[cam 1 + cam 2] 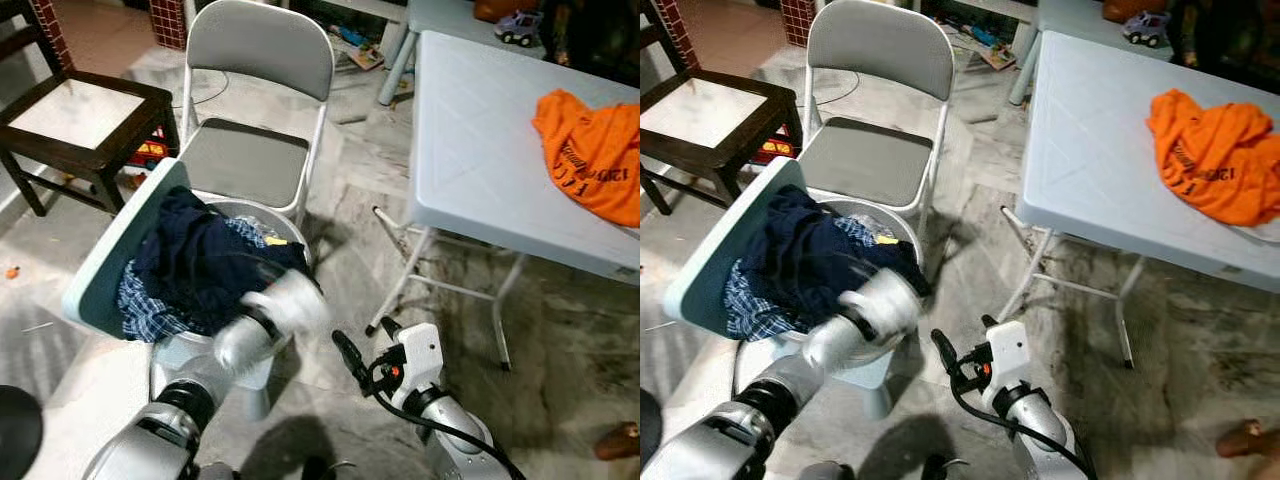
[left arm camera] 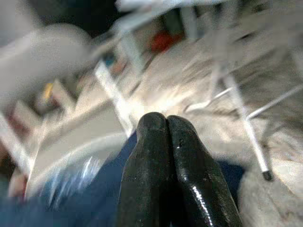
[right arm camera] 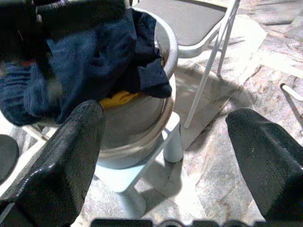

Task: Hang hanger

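Dark wood frames the low stool (image 1: 75, 125) at the far left, its pale seat catching the light. Just beside it, nearer the robot, a grey laundry basket (image 3: 163, 42) sits on a small pale plastic step stool (image 3: 142, 175), heaped with clothes: a navy garment (image 1: 205, 260) on top, a blue checked one (image 1: 145, 305) spilling over the near side, and a scrap of yellow (image 3: 116, 98) tucked under the navy. A pale board or lid (image 1: 115, 245) leans tilted against the left of the heap.

The left end effector (image 2: 173, 161) reaches over the clothes, blurred in the head views; from its wrist the two black fingers are pressed tight together with nothing visible between them, their tips over navy cloth. I cannot make out a hanger anywhere among the clothes or around them.

Behind the basket stands a grey folding chair (image 1: 250, 150), its seat bare. To the right of the basket, low and near the robot's body, the right end effector (image 1: 365, 345) hangs above the marble floor (image 1: 350, 220) with its fingers (image 3: 71, 151) spread wide apart, holding nothing, facing the basket.

Further right, a white folding surface (image 1: 480, 150) carries a crumpled orange shirt (image 1: 595, 150) near its far right edge, well apart from both arms. A toy car (image 1: 518, 28) lies beyond it.
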Available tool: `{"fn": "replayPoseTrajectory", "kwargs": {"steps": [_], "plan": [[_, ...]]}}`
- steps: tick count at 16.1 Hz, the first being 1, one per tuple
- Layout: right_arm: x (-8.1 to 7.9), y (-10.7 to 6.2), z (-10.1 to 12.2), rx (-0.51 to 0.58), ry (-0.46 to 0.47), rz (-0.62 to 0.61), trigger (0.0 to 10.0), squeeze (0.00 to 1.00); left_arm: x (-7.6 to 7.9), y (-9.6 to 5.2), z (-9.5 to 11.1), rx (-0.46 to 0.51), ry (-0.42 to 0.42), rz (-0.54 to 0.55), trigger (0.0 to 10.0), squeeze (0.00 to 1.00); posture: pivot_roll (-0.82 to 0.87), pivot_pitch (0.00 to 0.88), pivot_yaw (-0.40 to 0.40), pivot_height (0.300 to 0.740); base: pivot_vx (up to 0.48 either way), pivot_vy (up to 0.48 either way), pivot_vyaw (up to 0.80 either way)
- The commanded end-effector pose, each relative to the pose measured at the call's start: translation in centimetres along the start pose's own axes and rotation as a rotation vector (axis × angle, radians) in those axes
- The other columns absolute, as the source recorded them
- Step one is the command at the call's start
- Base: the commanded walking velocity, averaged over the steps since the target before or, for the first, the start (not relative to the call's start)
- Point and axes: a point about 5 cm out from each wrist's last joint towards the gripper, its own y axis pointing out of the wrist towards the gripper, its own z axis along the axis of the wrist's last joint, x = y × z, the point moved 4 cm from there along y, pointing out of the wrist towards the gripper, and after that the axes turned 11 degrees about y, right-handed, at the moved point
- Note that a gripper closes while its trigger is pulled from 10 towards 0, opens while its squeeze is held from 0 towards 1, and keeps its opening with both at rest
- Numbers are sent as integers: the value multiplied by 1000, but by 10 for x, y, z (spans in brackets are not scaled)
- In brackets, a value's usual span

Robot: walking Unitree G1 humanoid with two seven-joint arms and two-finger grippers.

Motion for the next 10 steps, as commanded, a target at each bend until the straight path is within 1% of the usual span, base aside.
{"fn": "replayPoseTrajectory", "kwargs": {"steps": [1,2,3,4,5,6,7,8,9,10], "plan": [[4,-4,0,-10,-15,-3,10000,0,-11,-3,-19,-123,-203,94,10000,1000,213,160,-199,740,0,0,0],[3,-4,1,-13,-17,2,10000,0,-20,-5,-28,-171,-308,157,10000,1000,213,160,-201,740,0,0,0],[3,-4,1,-14,-19,5,10000,0,-26,-7,-27,-151,-339,185,10000,1000,219,163,-212,740,0,0,0],[3,-4,1,-18,-21,10,10000,0,-31,-11,-32,-167,-424,232,10000,1000,219,163,-212,740,0,0,0],[3,-4,1,-22,-24,16,10000,0,-29,-17,-41,-215,-535,256,10000,1000,230,169,-217,740,0,0,0],[4,-4,1,-24,-25,18,10000,0,-27,-21,-45,-233,-584,260,10000,1000,232,169,-218,740,0,0,0],[3,-3,0,-27,-25,23,10000,0,-23,-33,-55,-284,-671,276,10000,1000,240,175,-220,740,0,0,0],[2,-1,0,-29,-23,29,10000,0,-24,-38,-57,-294,-695,281,10000,1000,241,176,-219,740,0,0,0],[0,0,-1,-31,-21,34,10000,0,-28,-43,-59,-299,-704,304,10000,1000,247,180,-218,740,0,0,0],[-1,0,-2,-32,-19,36,10000,0,-36,-45,-59,-294,-692,332,10000,1000,249,181,-216,740,0,0,0]]}}
